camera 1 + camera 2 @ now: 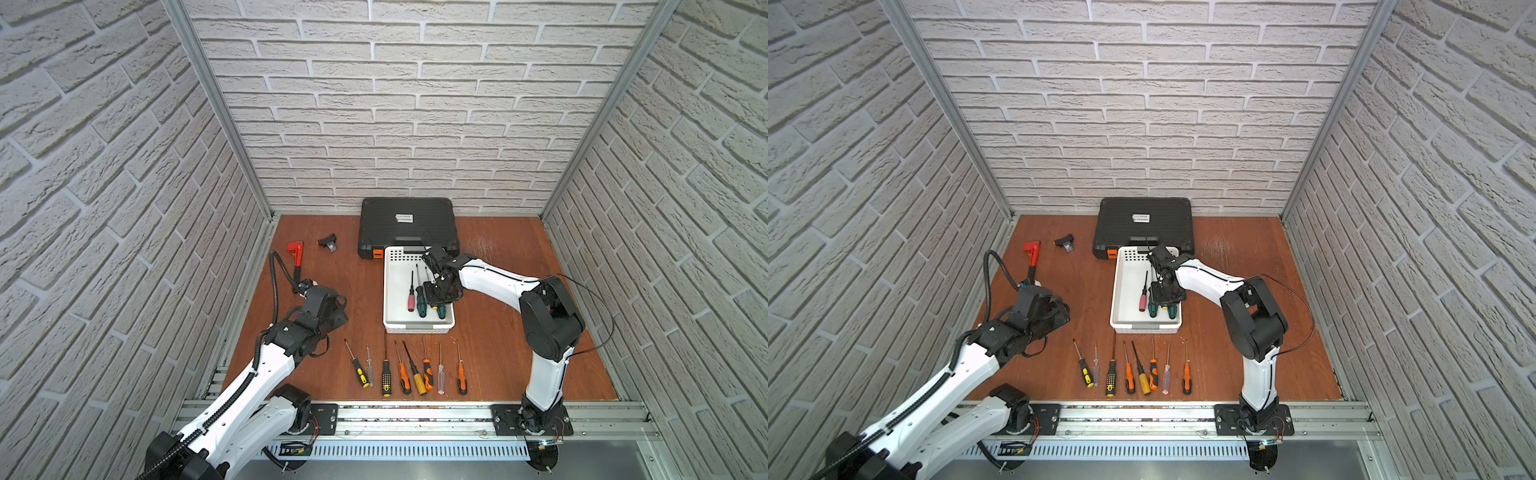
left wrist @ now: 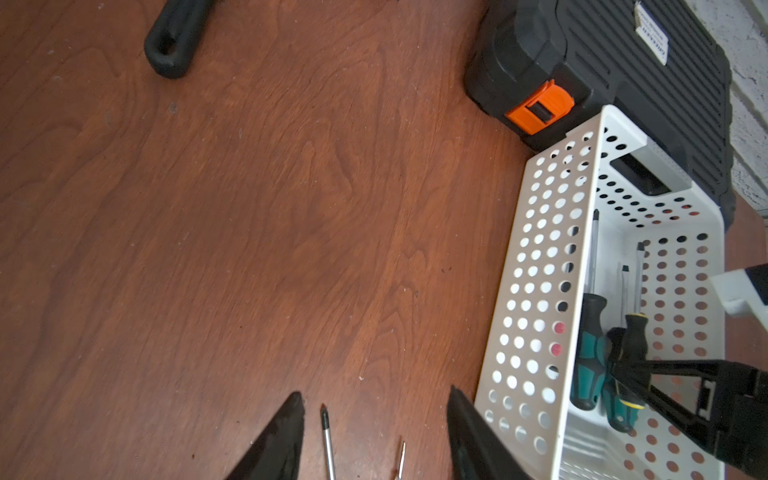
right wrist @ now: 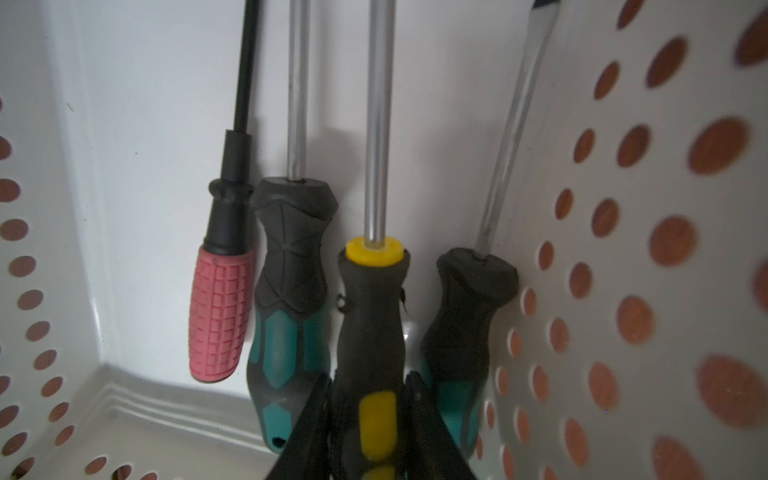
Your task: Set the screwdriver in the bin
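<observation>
Yellow-and-black-handled screwdriver (image 3: 372, 316) is down inside the white bin (image 1: 417, 328), right hand (image 3: 370, 399) clamped on its handle; release not yet done. Left hand (image 2: 374, 415) part open, empty, over the table (image 1: 498, 332) left of the bin. Judgement: nearly complete.

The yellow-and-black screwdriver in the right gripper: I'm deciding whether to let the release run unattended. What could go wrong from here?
1. The right gripper holds the yellow-and-black screwdriver low in the bin, squeezed between teal-handled screwdrivers. Opening fingers may shove those aside or wedge against them.
2. Whether it touches the bin floor is unclear. On release it could drop and settle across a neighbour.
</observation>
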Robot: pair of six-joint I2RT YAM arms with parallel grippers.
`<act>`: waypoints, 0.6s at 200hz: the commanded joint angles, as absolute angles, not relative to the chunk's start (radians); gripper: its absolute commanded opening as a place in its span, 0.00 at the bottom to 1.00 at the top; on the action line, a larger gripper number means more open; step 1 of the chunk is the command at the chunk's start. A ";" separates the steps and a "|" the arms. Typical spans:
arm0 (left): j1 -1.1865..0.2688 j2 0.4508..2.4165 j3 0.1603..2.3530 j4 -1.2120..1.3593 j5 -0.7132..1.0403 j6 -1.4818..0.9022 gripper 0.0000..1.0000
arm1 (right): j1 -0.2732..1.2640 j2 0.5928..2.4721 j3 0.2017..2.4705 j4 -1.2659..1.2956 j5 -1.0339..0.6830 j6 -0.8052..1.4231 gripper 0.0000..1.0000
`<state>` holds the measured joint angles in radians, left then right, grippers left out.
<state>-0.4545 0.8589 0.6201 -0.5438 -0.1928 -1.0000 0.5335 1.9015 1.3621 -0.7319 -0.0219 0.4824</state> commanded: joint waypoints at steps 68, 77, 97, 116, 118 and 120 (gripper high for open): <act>-0.449 0.849 0.603 -0.508 -0.190 -1.013 0.56 | 0.534 1.890 1.344 -0.715 -0.050 0.483 0.15; -0.449 0.852 0.603 -0.506 -0.190 -1.014 0.56 | 0.534 1.893 1.346 -0.713 -0.052 0.481 0.16; -0.449 0.861 0.611 -0.503 -0.186 -1.013 0.56 | 0.534 1.905 1.350 -0.714 -0.053 0.477 0.16; -0.450 0.871 0.621 -0.507 -0.180 -1.008 0.56 | 0.533 1.912 1.350 -0.707 -0.054 0.479 0.17; -0.450 0.872 0.623 -0.508 -0.180 -1.008 0.56 | 0.534 1.913 1.350 -0.706 -0.054 0.479 0.18; -0.450 0.871 0.624 -0.509 -0.178 -1.008 0.56 | 0.534 1.913 1.350 -0.705 -0.054 0.480 0.18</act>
<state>-0.4545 0.8623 0.6128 -0.5438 -0.1810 -1.0073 0.5335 1.9053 1.3518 -0.7280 -0.0479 0.4824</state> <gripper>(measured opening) 0.560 0.272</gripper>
